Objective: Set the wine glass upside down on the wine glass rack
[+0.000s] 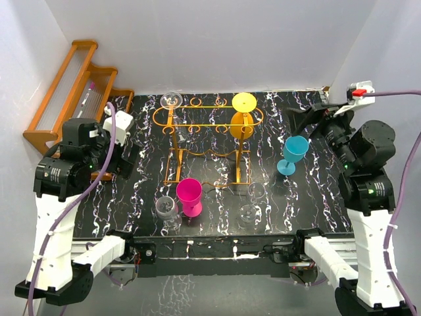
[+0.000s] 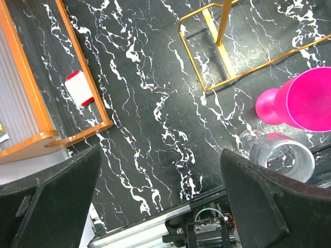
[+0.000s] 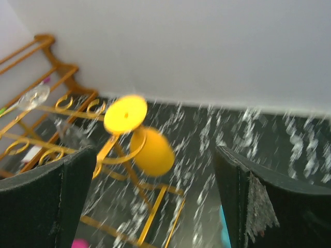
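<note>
Two glasses hang upside down on the wine glass rack (image 1: 209, 107) in the top view: a yellow glass (image 1: 243, 117) and a clear glass (image 1: 172, 100). The right gripper (image 1: 310, 120) is well to the right of the yellow glass and does not touch it. A blue glass (image 1: 293, 155) stands on the bench (image 1: 296, 197), near that gripper and a bit closer to the robot. In the left wrist view, the left gripper (image 2: 160, 181) is wide open with nothing in it. A pink glass (image 2: 305, 101) and a clear standing glass (image 2: 282, 155) are off to its right side, and the end of a wooden rack (image 2: 57, 139) is to its left. The right wrist view is blurry. It shows the right gripper wide open too, holding nothing, with the yellow glass straight ahead on the rack. I think the blue glass is the one for this job, and that part is not done yet. What is left is to pick up the blue glass with the right gripper.
</note>
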You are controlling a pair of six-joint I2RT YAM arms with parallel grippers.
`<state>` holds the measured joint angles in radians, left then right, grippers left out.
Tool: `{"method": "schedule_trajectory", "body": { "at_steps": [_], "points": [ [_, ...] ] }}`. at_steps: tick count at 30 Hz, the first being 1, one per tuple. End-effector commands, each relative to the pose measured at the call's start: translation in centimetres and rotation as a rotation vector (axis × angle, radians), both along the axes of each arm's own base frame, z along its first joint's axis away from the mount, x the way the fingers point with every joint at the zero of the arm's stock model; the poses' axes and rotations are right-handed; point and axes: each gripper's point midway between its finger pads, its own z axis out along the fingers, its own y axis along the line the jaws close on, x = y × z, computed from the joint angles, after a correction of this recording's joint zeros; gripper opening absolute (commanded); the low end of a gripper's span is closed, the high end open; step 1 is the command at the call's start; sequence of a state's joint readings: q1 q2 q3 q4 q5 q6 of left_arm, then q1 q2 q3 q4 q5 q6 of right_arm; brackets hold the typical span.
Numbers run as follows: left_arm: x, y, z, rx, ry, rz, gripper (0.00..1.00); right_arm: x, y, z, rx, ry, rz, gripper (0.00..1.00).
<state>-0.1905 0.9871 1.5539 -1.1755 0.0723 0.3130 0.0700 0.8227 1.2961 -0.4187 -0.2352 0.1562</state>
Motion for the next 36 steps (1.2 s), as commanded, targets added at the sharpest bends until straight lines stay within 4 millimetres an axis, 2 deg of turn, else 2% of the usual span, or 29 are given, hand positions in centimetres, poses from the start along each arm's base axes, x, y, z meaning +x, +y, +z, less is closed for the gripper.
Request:
{"method": "schedule_trajectory", "body": {
  "at_steps": [1,4,7,10,12,16,17,21,24,30,36],
  "points": [
    [-1.1,-0.1,0.9,-0.038,-0.008,0.014,0.97,-4.5,2.1,-7.5,0.187,0.382,0.080,0.98],
    [-1.1,0.7,0.9,-0.033,-0.014,0.065,0.97,-6.8,4.5,-8.4,0.210,0.424,0.238,0.98],
    [-1.1,1.9,1.5,-0.035,-0.049,0.159,0.97,-7.3,4.3,-12.2,0.201,0.617,0.212,0.96],
    [-1.3,3.2,2.4,-0.010,-0.108,0.219,0.97,-8.1,3.3,-16.0,0.166,0.778,0.146,0.84],
    [-1.5,3.9,2.7,0.009,-0.122,0.234,0.97,-8.6,2.8,-16.7,0.166,0.793,0.116,0.75],
    [-1.7,4.3,2.6,0.016,-0.121,0.240,0.97,-9.8,2.7,-19.1,0.134,0.918,0.118,0.46],
    [-1.8,4.2,2.7,0.012,-0.121,0.235,0.97,-10.0,2.5,-19.5,0.126,0.938,0.104,0.44],
    [-1.8,4.4,2.2,0.023,-0.114,0.232,0.97,-10.4,2.1,-20.2,0.109,0.966,0.075,0.44],
    [-1.9,4.7,1.7,0.043,-0.102,0.238,0.97,-10.6,2.6,-20.6,0.117,0.984,0.104,0.45],
    [-2.7,4.8,1.0,0.053,-0.086,0.229,0.97,-10.1,3.1,-19.3,0.111,0.977,0.131,0.45],
    [-2.7,4.9,0.6,0.049,-0.076,0.244,0.97,-9.6,3.8,-19.3,0.042,1.008,0.149,0.46]
  ]
}}
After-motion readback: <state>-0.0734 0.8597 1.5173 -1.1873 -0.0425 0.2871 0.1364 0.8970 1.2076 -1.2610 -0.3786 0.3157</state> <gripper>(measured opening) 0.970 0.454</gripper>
